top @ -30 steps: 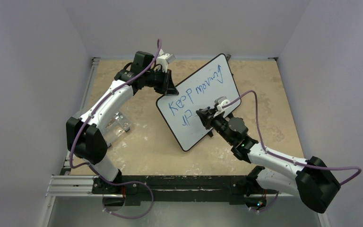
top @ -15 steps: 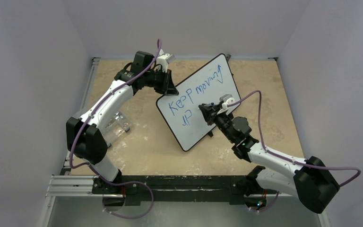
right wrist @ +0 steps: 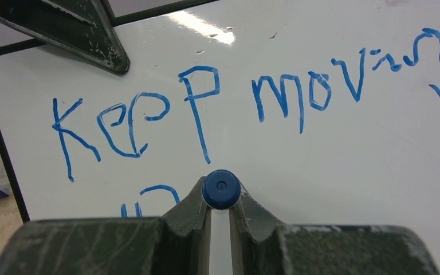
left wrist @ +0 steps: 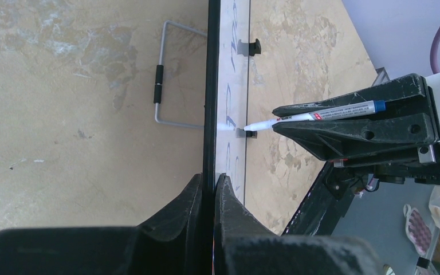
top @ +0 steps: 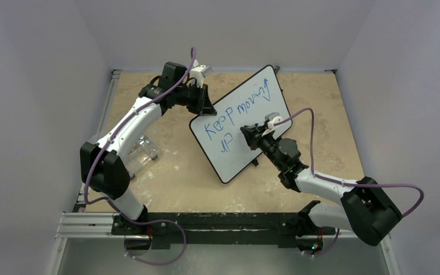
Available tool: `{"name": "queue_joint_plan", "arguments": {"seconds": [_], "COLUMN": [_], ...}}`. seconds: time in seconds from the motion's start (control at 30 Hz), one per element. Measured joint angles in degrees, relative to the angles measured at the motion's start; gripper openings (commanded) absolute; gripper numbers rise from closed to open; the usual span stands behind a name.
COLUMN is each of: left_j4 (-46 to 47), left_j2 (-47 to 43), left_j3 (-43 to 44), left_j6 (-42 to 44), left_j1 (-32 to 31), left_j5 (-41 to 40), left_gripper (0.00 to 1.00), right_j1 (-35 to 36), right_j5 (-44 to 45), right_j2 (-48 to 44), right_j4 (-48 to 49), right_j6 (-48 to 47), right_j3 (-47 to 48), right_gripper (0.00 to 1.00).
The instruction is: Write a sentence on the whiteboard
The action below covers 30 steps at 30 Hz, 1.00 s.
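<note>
The whiteboard [top: 236,161] stands tilted on the table, with the sentence [top: 238,112] in blue: "Keep moving" and a short second line below. My left gripper [top: 207,108] is shut on the board's upper-left edge; in the left wrist view the jaws [left wrist: 211,184] pinch the black rim [left wrist: 211,86]. My right gripper [top: 247,136] is shut on a white marker [left wrist: 321,114] with a blue end [right wrist: 220,189]. The marker's tip sits at the board face, right of the second line. The right wrist view shows the board [right wrist: 355,172] and its writing [right wrist: 206,106] close up.
A clear plastic holder [top: 144,150] sits on the table left of the board, by my left arm. A wire stand [left wrist: 160,91] and black feet [left wrist: 254,46] are behind the board. White walls close in the table.
My right gripper with the marker has moved slightly up along the board, and its elbow has swung left. The left gripper and the board have not moved.
</note>
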Motion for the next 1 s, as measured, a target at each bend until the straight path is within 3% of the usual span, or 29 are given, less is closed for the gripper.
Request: {"name": "queue_joint_plan", "arguments": {"seconds": [0.63, 1.0], "left_j4": [0.04, 0.15], "left_j2": [-0.15, -0.15], "left_j3": [0.0, 0.0], "left_j6": [0.09, 0.11], "left_j1": [-0.66, -0.7], "left_j5": [-1.29, -1.38], "left_gripper": [0.0, 0.0], "right_j1": [-1.62, -2.12], "right_j5": [-2.36, -0.76], "right_j2": [4.17, 3.19], "right_j4": [9.79, 8.61], "right_j6": [4.22, 5.88], "right_j3": [-4.48, -6.25], "right_gripper": [0.0, 0.0]}}
